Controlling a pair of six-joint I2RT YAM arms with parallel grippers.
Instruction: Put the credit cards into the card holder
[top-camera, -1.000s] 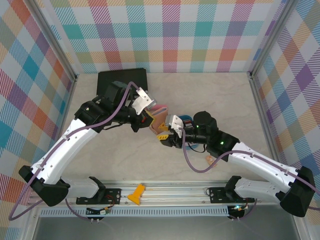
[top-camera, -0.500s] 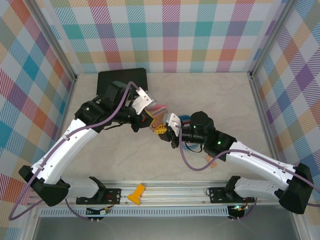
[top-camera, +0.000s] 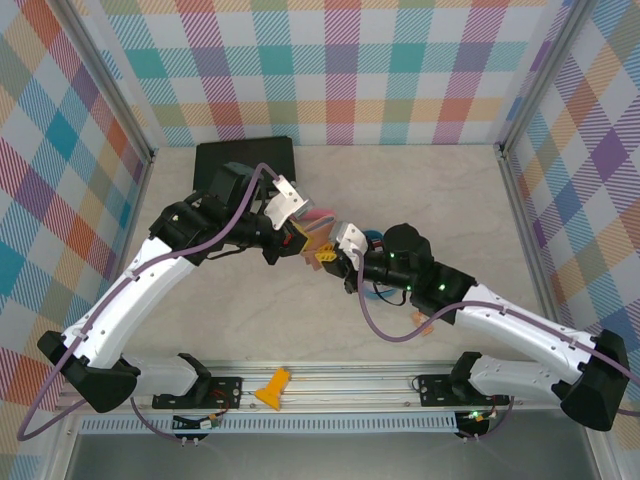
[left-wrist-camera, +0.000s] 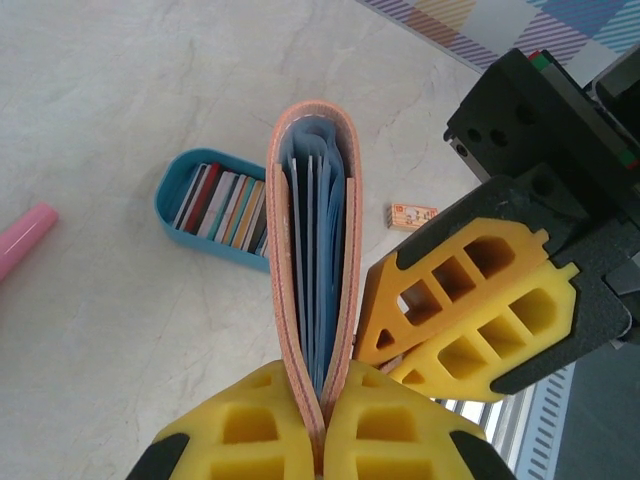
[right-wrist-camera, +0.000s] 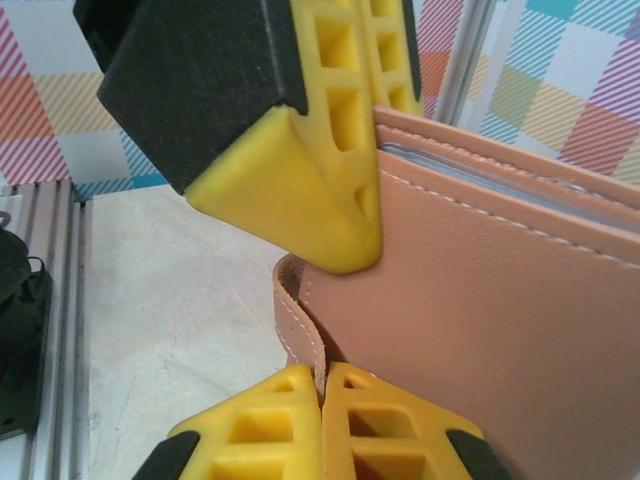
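Left hand (left-wrist-camera: 320, 412) clamped on the lower edge of the card holder (left-wrist-camera: 283, 250), which stands upright above the counter (left-wrist-camera: 120, 90); the pinkish-brown leather covers bow a little apart, showing grey-blue pockets between them; right hand (left-wrist-camera: 385, 360) presses in at the holder's right side, its yellow fingers together, and the right wrist view shows them pinching a stitched leather edge of the holder; the credit cards (left-wrist-camera: 225, 208) stand on edge, red, white and dark, packed in a blue oval tray (left-wrist-camera: 178, 188) on the counter behind the holder, apart from both hands; a small orange tag (left-wrist-camera: 413, 215) lies on the counter to the right of the tray; from above, a black case (top-camera: 245, 160) rests at the far left of the counter.
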